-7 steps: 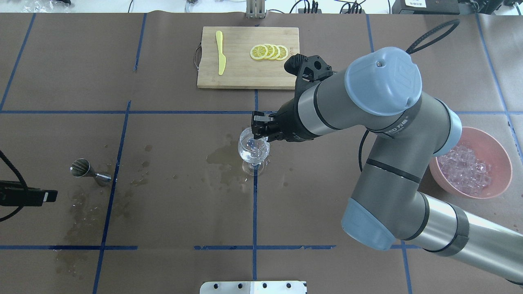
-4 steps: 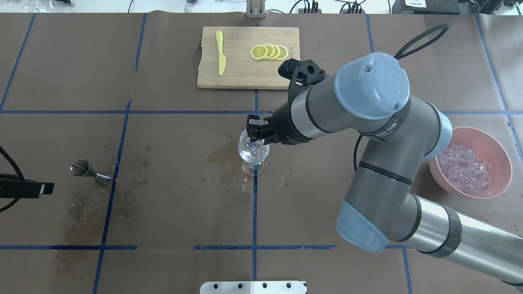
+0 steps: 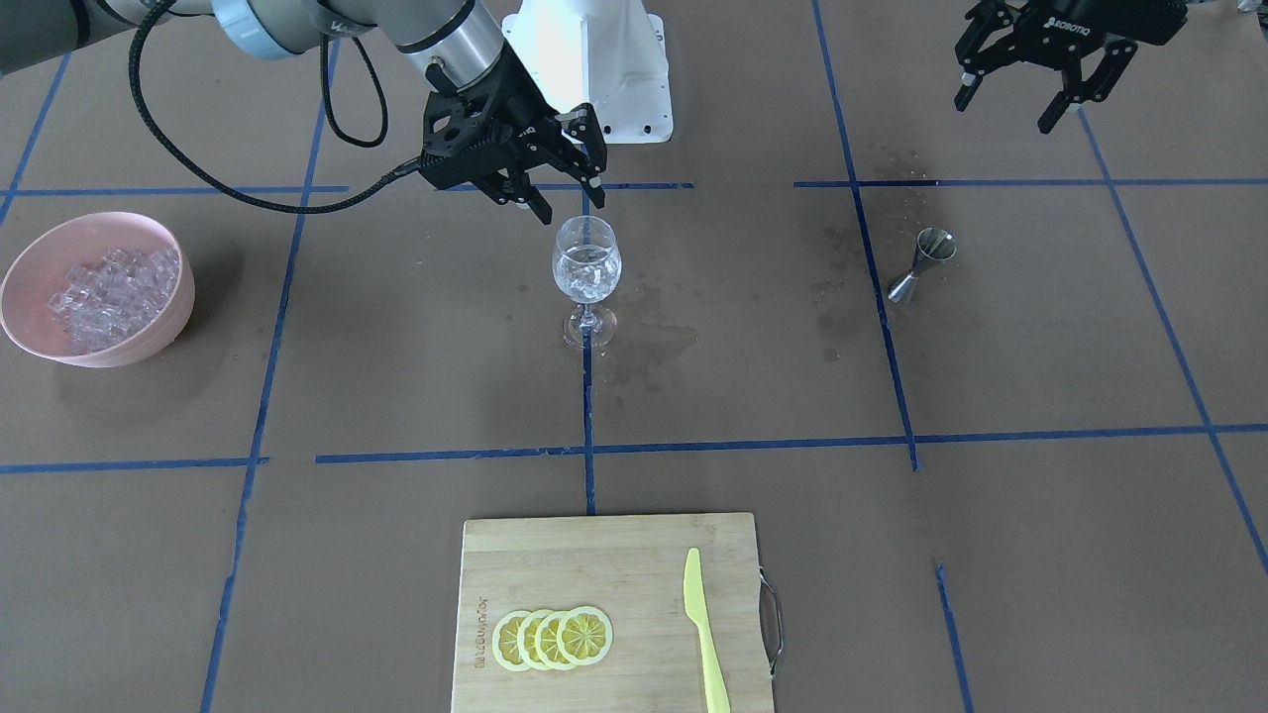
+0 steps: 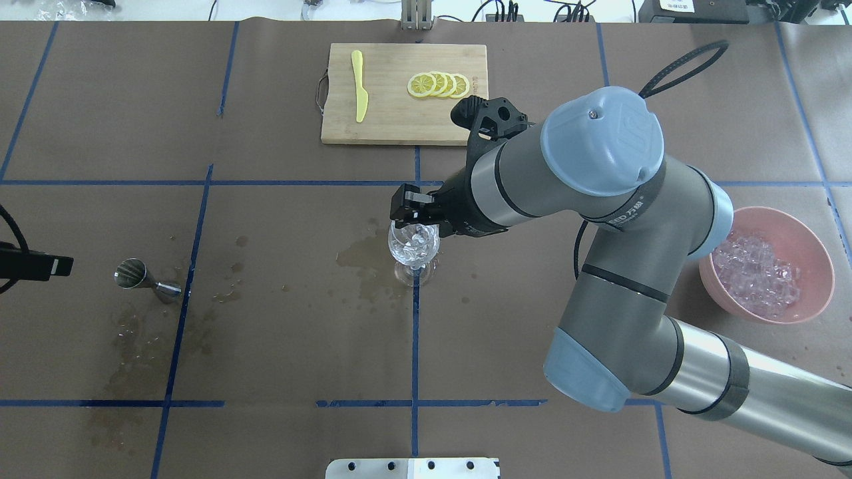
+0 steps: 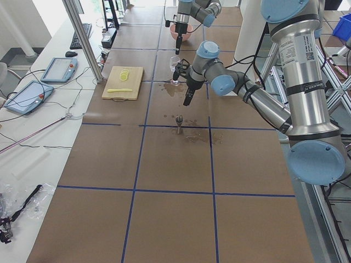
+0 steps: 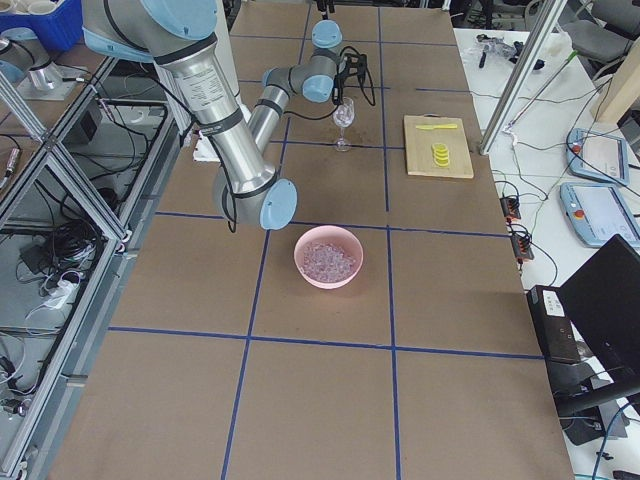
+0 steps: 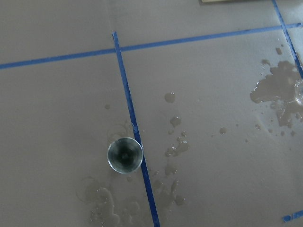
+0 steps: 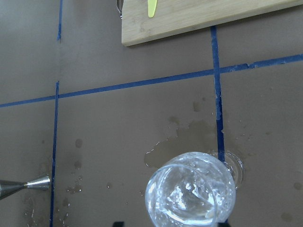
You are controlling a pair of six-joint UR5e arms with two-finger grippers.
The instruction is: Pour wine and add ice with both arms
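- Right gripper (image 3: 572, 198): jaws spread wide, empty, just above the clear stemmed glass (image 3: 587, 315) at frame centre.
- Left gripper (image 3: 1008, 107): also spread, empty, upper right of the front view.
- Ice cubes, small, clear, glossy (image 3: 587, 272): some lie in the glass, most in the pink plastic bowl (image 3: 119, 355) at the left edge.
- Judgement: cubes are light, wet and slippery, so pinch across flat faces. The glass is fragile and top-heavy.
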